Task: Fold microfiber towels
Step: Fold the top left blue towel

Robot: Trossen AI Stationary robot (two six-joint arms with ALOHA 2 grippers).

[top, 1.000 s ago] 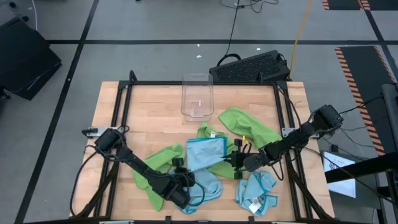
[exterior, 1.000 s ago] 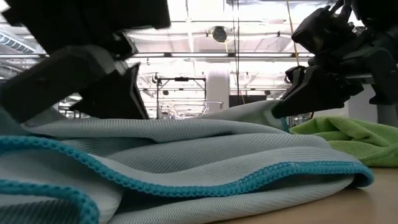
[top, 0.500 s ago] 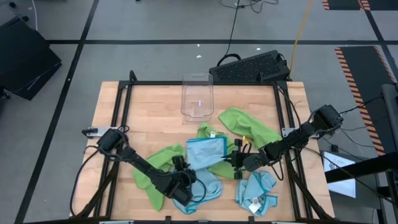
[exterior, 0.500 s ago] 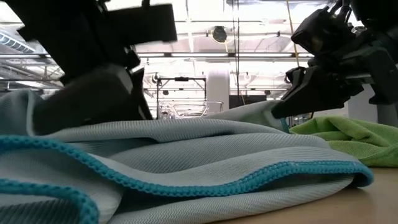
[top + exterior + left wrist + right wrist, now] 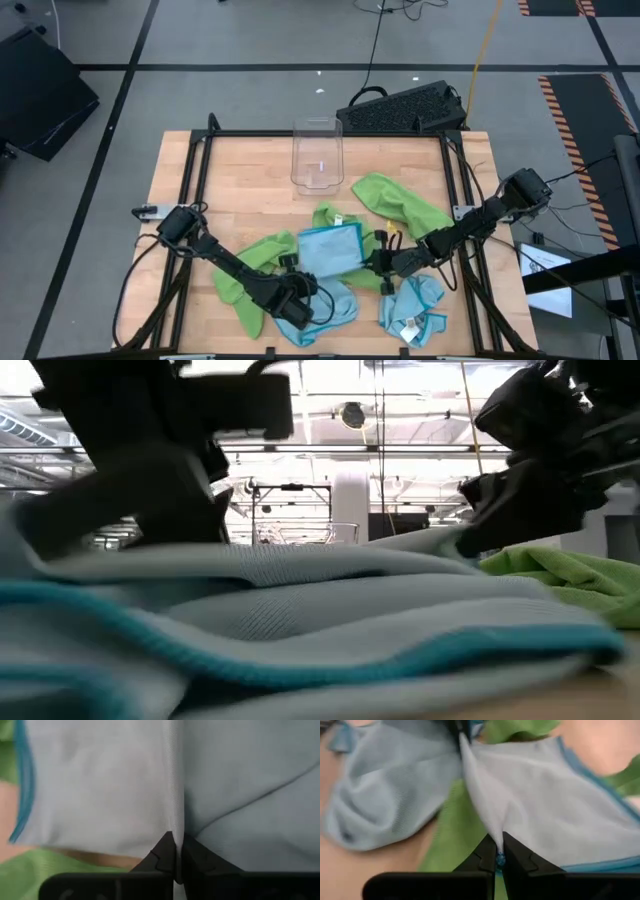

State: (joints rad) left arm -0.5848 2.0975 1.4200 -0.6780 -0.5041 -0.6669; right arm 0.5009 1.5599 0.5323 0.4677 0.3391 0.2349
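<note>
Here, blue towel (image 5: 330,247) spans both tools.

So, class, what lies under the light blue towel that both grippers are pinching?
Under the light blue towel, lime green towels stick out at its edges, resting on the wooden table. How far they reach beneath is covered.

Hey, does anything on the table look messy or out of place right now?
Yes. The towels lie crumpled and overlapping near the front edge, none neatly folded. Both end effectors, left and right, pinch one blue towel.
</note>
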